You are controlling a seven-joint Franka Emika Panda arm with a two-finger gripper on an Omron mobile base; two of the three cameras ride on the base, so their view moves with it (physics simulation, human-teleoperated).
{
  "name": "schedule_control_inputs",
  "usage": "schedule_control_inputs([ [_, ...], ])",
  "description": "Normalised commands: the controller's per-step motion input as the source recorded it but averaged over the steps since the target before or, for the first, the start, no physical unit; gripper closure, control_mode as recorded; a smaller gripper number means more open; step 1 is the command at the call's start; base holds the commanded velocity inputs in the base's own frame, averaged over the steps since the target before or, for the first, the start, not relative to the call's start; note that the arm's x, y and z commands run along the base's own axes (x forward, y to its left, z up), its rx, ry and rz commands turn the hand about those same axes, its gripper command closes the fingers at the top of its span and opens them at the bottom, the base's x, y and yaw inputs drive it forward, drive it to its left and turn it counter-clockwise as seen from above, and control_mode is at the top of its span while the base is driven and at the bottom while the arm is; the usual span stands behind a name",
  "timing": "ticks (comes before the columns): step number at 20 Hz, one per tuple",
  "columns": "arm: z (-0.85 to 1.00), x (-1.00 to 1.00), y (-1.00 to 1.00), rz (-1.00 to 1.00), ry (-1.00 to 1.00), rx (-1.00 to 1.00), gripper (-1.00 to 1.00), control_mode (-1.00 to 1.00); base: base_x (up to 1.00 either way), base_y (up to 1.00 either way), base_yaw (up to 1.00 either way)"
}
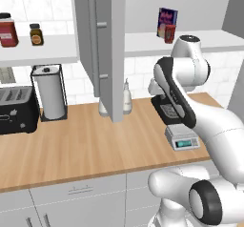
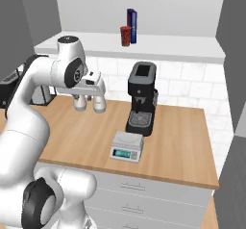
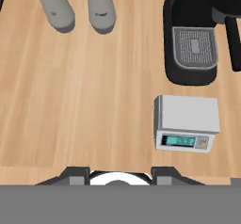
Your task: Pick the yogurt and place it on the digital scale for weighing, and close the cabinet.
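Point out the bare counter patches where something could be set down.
Widest bare stretch: wooden counter left of the small silver-grey digital scale, below the two grey shakers. A narrower strip runs along the front edge. It is crowded on the right, where the black coffee machine stands close behind the scale.

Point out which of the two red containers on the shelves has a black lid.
The red jar at the far left shelf end has it. The yogurt, a small lidless cup, stands beside the blue-purple box.

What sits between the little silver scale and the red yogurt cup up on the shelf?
The black coffee machine stands between the scale and the yogurt, seen in the right base view.
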Motion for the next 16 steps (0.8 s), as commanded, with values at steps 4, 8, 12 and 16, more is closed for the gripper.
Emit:
schedule_control_inputs([
  [4,0.00,-0.37,0.00,0.00,-0.05,0.00,-1.00,-1.00,0.00,0.00,0.00],
  [8,0.05,-0.68,0.00,0.00,-0.17,-0.01,-1.00,-1.00,0.00,0.00,0.00],
  [12,0.20,-0.66,0.00,0.00,-0.33,0.00,-1.00,-1.00,0.00,0.00,0.00],
  [16,0.42,-0.52,0.00,-0.01,-0.33,0.00,-1.00,-1.00,0.00,0.00,0.00],
])
